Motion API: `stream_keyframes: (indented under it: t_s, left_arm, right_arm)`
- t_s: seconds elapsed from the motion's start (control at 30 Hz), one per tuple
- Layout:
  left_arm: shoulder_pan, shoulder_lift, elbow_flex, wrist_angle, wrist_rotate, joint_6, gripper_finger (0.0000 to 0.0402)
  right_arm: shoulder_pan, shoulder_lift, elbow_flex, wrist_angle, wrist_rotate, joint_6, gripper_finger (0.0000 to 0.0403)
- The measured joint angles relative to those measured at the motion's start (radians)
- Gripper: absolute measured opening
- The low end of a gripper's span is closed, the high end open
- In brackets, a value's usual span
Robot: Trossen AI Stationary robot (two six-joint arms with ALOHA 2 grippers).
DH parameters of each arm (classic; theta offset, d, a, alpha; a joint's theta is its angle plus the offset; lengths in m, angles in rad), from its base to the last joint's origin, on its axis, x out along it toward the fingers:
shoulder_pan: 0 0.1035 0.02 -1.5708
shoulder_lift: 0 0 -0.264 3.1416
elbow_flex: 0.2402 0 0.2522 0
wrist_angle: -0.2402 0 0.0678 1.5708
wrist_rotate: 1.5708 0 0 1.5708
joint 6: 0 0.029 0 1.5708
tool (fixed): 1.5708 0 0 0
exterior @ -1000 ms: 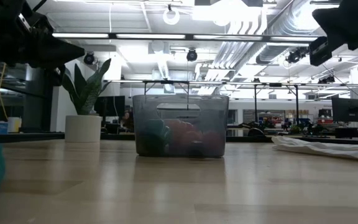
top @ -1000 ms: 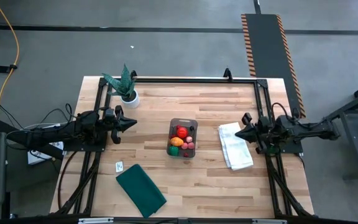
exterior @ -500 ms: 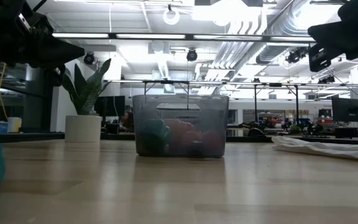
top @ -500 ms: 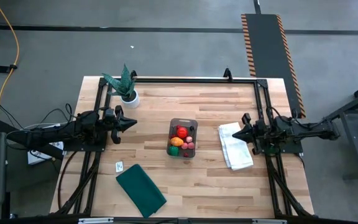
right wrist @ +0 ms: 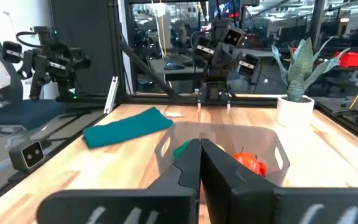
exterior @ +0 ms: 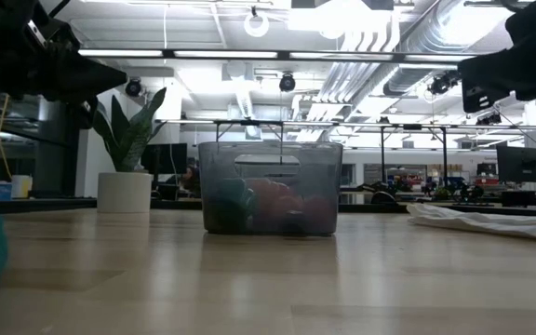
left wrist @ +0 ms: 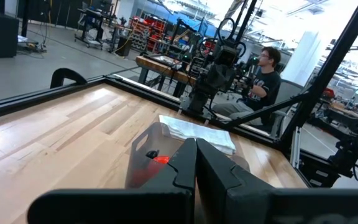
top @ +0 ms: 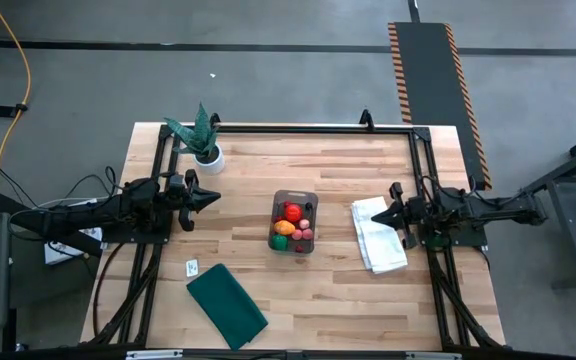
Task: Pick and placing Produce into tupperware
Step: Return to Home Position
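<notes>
1. The tupperware (top: pixel 294 221) stands upright near the middle of the tabletop (top: pixel 348 300), mouth up. Its long axis runs from the far edge toward the near edge, so its long walls face the two arms.
2. The produce (top: pixel 290 225) lies inside it. A red ball (top: pixel 292 211) sits toward the far end, with an orange piece (top: pixel 283 228) and a green round one (top: pixel 279 241) toward the near end. Small pink and red pieces (top: pixel 305 233) lie along the right wall.
3. The left gripper (top: pixel 211 198) hangs toward the left edge, well apart from the tupperware, tips aimed at it. Its fingers are pressed together, gripping nothing.
4. The right gripper (top: pixel 383 213) hangs over the white cloth (top: pixel 378 240), toward the right edge and about as far from the tupperware as the left one. It too is clenched and empty.
5. The high view best separates the pieces by colour. It also shows the dark green cloth (top: pixel 227 306) by the near edge and the potted plant (top: pixel 203 140) at the far-left corner.
6. The low view shows the tinted wall side-on, the produce as dim shapes behind it, and both grippers above rim height.
7. The left wrist view alone shows a seated person (left wrist: pixel 266 74) beyond the right edge.
</notes>
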Motion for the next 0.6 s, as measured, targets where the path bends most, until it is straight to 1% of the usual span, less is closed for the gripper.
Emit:
stream_keyframes:
  t_s: [0.23, 0.5, 0.6]
  left_arm:
    - [0.000, 0.000, 0.000, 0.000, 0.000, 0.000, 0.0001]
    - [0.000, 0.000, 0.000, 0.000, 0.000, 0.000, 0.0001]
    - [0.000, 0.000, 0.000, 0.000, 0.000, 0.000, 0.0001]
  right_arm:
    - [0.000, 0.000, 0.034, -0.092, 0.000, -0.020, 0.0000]
    - [0.000, 0.000, 0.037, -0.100, -0.002, 0.001, 0.0000]
    - [0.000, 0.000, 0.037, -0.076, -0.002, -0.006, 0.0000]
